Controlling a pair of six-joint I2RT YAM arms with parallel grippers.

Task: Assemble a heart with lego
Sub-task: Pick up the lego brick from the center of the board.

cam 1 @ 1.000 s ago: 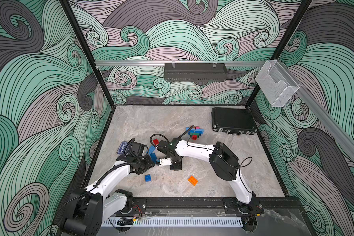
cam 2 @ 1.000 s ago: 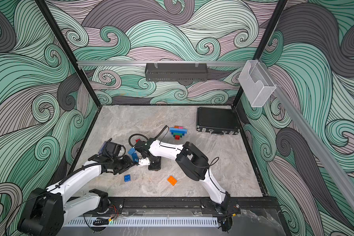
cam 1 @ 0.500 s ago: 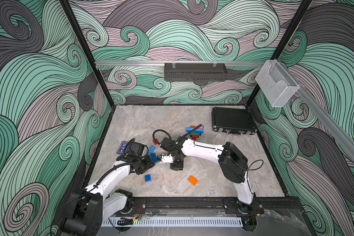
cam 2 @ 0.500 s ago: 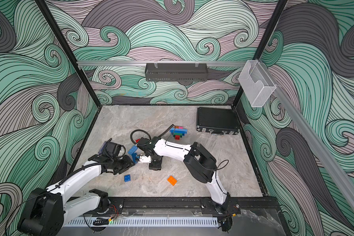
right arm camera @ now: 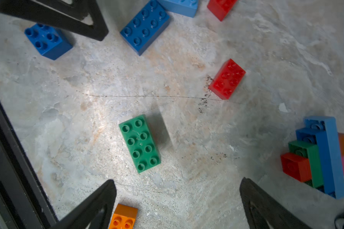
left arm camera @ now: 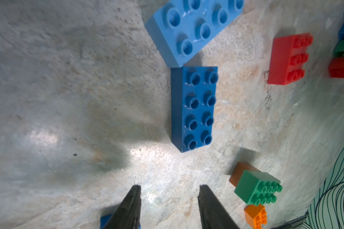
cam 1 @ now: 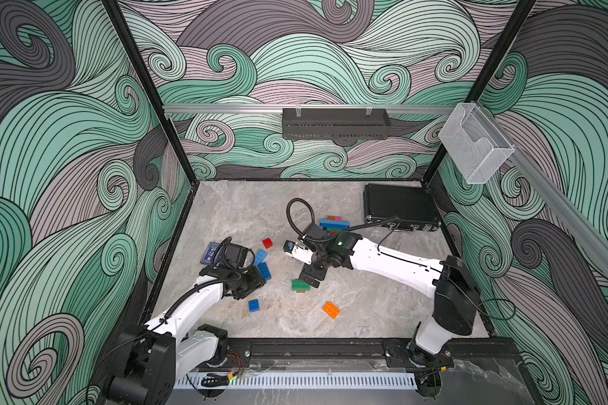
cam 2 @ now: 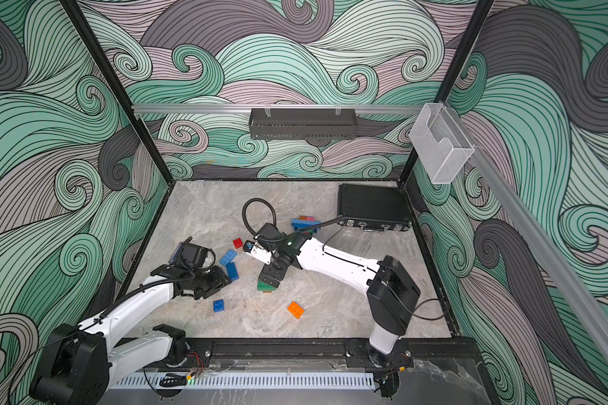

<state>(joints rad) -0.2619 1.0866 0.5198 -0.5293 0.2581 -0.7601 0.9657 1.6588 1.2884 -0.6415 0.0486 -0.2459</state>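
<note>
Grey marbled table (cam 1: 243, 210), swirl-patterned walls (cam 1: 295, 52), lego (cam 1: 264, 270) scattered; right gripper (right arm camera: 178, 181) gapes empty above green brick (right arm camera: 139, 143); left gripper (left arm camera: 170, 187) stands parted, empty.

Marbled tabletop (cam 1: 365, 308) was recorded. Found loose on it: red brick (cam 1: 267, 242), light-blue brick (cam 1: 260, 256), dark-blue brick (cam 1: 264, 270), orange brick (cam 1: 331, 310). Brick stack (cam 1: 334, 223) was seen near black case (cam 1: 399, 208); card box (cam 1: 209, 253) was partly hidden.

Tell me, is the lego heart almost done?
Partly. One stepped stack of red, green, blue, orange and pink plastic bricks is joined. Nothing is held: right hand open above a green oblong brick, left hand open facing a dark blue oblong brick. Both likely need adding.
</note>
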